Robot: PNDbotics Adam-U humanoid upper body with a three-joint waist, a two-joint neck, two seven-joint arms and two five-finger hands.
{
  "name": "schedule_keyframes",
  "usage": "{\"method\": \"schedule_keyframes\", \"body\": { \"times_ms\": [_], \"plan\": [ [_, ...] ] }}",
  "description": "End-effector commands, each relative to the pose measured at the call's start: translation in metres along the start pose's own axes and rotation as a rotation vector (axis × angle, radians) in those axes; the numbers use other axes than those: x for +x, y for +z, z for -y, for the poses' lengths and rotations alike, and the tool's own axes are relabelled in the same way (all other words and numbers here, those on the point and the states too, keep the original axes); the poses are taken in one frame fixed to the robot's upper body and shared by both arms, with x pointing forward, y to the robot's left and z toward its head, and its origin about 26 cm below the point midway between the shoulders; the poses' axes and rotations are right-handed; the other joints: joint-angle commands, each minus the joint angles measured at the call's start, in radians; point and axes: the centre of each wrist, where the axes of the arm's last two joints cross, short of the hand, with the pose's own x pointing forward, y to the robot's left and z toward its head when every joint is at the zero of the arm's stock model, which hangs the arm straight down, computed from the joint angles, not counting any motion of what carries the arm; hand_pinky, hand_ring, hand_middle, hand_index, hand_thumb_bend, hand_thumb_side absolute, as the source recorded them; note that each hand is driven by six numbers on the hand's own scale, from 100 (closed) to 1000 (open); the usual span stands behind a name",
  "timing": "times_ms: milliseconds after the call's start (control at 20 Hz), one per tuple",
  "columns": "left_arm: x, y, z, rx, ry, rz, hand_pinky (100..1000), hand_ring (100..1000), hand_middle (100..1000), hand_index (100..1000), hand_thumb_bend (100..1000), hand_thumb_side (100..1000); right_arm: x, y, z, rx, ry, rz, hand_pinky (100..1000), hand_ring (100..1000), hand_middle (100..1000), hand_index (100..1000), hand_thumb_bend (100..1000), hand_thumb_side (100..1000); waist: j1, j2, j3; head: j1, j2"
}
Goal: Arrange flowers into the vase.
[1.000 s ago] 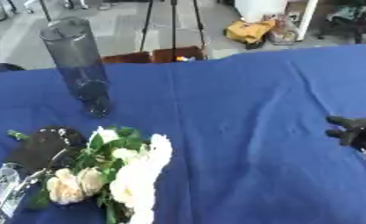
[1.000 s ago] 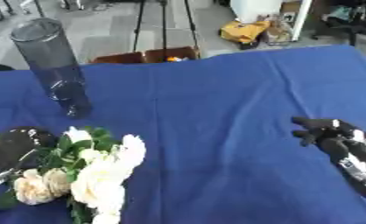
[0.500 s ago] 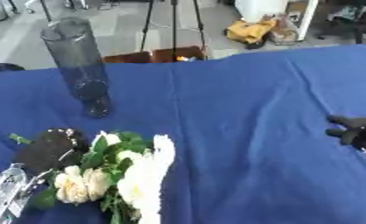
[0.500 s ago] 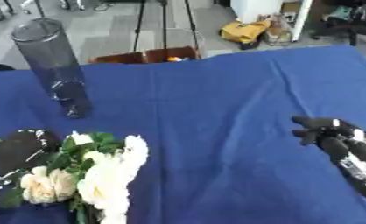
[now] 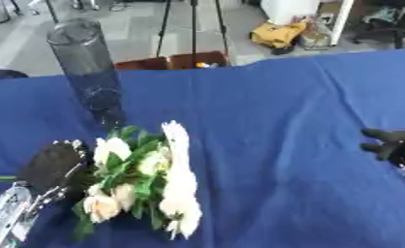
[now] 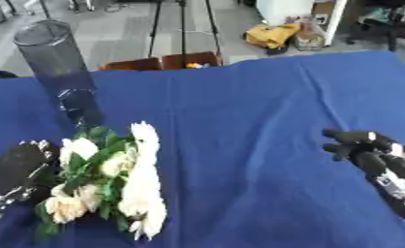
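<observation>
Now, flowers: the bunch (image 5: 147,174) has moved up the frame, closer to the vase (image 5: 89,72) at upper left.
Left hand (image 5: 53,162): curled round the bunch.
Right hand (image 6: 363,145): held up at right, fingers relaxed.
Meaning: flowers almost reach the vase.

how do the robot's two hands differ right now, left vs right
The left hand is against the bunch of white flowers at the near left of the table; the right hand touches nothing, held alone above the blue cloth at the right edge. The left sits near the tall vase; the right is far from it. Both are black.
</observation>
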Motion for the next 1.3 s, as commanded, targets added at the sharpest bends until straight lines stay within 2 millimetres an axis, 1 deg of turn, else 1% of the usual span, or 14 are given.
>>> {"method": "schedule_keyframes", "body": {
  "times_ms": [50,100,200,250,350,450,550,900,950,1000,1100,1150,1300],
  "plan": [
    [-0.001,-0.003,-0.007,0.052,-0.003,0.002,103,100,100,145,707,177,0.007,-0.003,0.005,0.013,0.021,0.013,895,948,529,769,312,516,-0.015,-0.005,0.000,0.002,-0.010],
    [0.000,-0.004,-0.007,0.056,-0.001,0.001,100,100,100,127,716,190,0.007,-0.003,0.005,0.013,0.021,0.013,895,948,529,769,312,517,-0.016,-0.005,0.000,0.002,-0.010],
    [0.000,-0.004,-0.006,0.066,0.004,0.000,100,100,100,124,718,192,0.007,-0.003,0.005,0.013,0.021,0.013,895,947,529,769,312,516,-0.016,-0.006,0.000,0.003,-0.010],
    [0.000,-0.004,-0.007,0.071,0.006,-0.002,100,100,100,106,702,191,0.007,-0.003,0.005,0.012,0.021,0.013,895,947,529,769,313,516,-0.016,-0.006,-0.001,0.003,-0.010],
    [0.001,-0.005,-0.008,0.086,0.007,-0.004,100,100,100,100,714,192,0.007,-0.002,0.005,0.012,0.020,0.012,895,947,529,769,314,516,-0.016,-0.006,-0.001,0.004,-0.010],
    [0.002,-0.006,-0.010,0.106,0.009,-0.005,100,100,100,100,822,220,0.007,-0.002,0.005,0.012,0.020,0.013,895,947,529,769,315,516,-0.016,-0.007,-0.001,0.004,-0.010],
    [0.003,-0.007,-0.013,0.134,0.011,-0.003,100,100,100,100,866,228,0.007,-0.003,0.005,0.012,0.020,0.013,895,947,529,769,315,516,-0.017,-0.007,-0.002,0.004,-0.009],
    [0.004,-0.008,-0.016,0.170,0.020,0.000,100,100,100,100,871,225,0.007,-0.003,0.005,0.012,0.020,0.013,895,947,529,769,316,516,-0.017,-0.006,-0.002,0.005,-0.009],
    [0.005,-0.010,-0.018,0.181,0.024,0.003,100,100,100,100,879,238,0.007,-0.003,0.005,0.012,0.019,0.013,895,947,528,769,317,516,-0.018,-0.007,-0.003,0.005,-0.008],
    [0.007,-0.013,-0.023,0.215,0.035,0.015,100,100,100,100,877,233,0.006,-0.002,0.005,0.012,0.019,0.013,895,947,528,769,317,516,-0.019,-0.006,-0.003,0.005,-0.008],
    [0.009,-0.014,-0.031,0.267,0.052,0.028,100,100,100,100,877,233,0.006,-0.002,0.005,0.011,0.020,0.014,895,947,528,769,317,516,-0.019,-0.006,-0.004,0.005,-0.008],
    [0.010,-0.016,-0.035,0.295,0.060,0.036,100,100,100,100,982,280,0.006,-0.002,0.005,0.011,0.020,0.014,895,947,528,769,317,517,-0.020,-0.006,-0.004,0.005,-0.008],
    [0.012,-0.016,-0.044,0.352,0.076,0.047,100,100,100,100,982,280,0.006,-0.002,0.005,0.011,0.020,0.015,895,947,528,769,317,517,-0.021,-0.006,-0.005,0.005,-0.008]
  ]
}}
